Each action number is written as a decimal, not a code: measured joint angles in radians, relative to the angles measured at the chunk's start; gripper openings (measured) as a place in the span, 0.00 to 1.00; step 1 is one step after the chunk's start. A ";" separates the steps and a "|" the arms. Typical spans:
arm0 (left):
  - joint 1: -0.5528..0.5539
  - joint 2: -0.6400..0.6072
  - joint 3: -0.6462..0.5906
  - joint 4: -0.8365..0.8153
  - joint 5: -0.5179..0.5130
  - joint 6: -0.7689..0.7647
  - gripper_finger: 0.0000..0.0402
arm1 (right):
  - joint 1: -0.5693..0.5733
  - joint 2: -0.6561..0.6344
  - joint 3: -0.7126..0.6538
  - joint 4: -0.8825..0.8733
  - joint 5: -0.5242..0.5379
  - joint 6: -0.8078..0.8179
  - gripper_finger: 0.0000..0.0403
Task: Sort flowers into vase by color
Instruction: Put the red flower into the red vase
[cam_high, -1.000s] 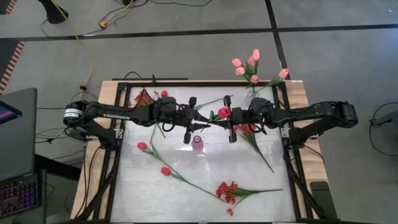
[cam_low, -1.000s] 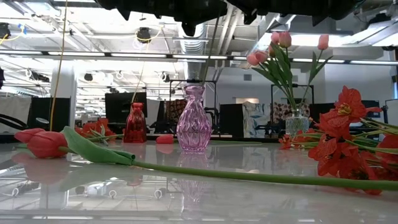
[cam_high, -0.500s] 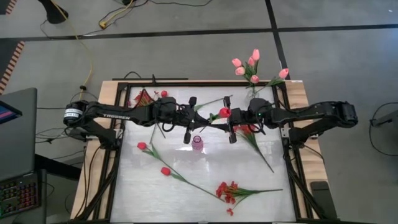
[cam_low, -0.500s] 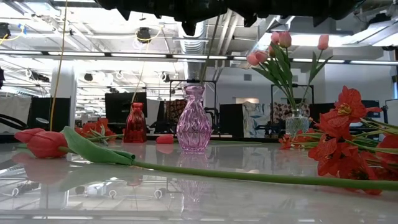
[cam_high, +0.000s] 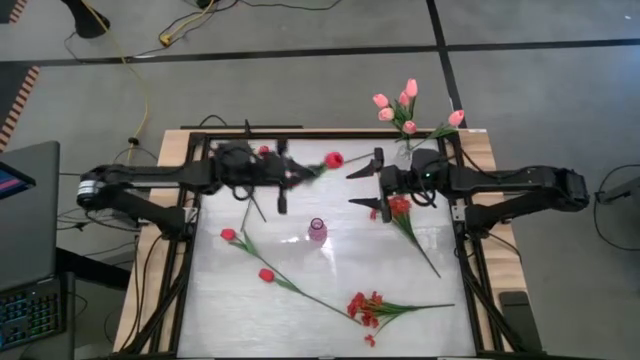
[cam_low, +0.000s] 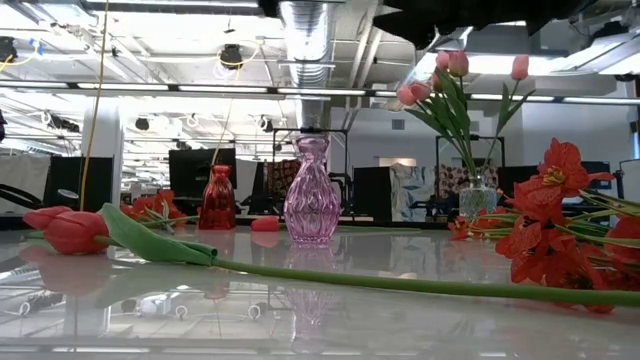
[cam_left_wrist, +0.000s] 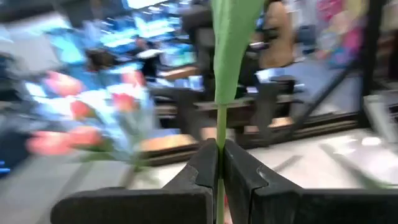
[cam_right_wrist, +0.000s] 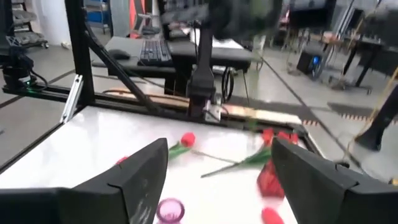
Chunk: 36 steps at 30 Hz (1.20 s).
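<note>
One handoff just finished: the right gripper (cam_high: 364, 181) let go, jaws spread wide, and backed off right of the pink vase (cam_high: 317, 230). The left gripper (cam_left_wrist: 219, 163) now pinches the red tulip (cam_high: 333, 160) by its stem, up behind the vase. Plenty of open table around it, frame rails close behind.

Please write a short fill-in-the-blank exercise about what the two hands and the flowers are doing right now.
1. The left hand is shut on the stem of a ____ tulip.
2. The right hand is ____ and holds nothing.
3. The pink vase on the table holds ____ flowers.

Missing words: red; open; no
</note>
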 joint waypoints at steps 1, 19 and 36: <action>0.012 -0.029 0.000 -0.027 -0.036 0.021 0.00 | -0.004 -0.010 0.000 -0.021 0.000 0.010 0.78; 0.471 -0.330 -0.444 0.162 -0.042 -0.197 0.00 | 0.040 0.088 0.000 -0.078 0.000 0.046 0.78; 0.547 -0.332 -0.579 0.263 0.037 -0.256 0.00 | 0.038 0.085 0.000 -0.062 0.000 0.049 0.78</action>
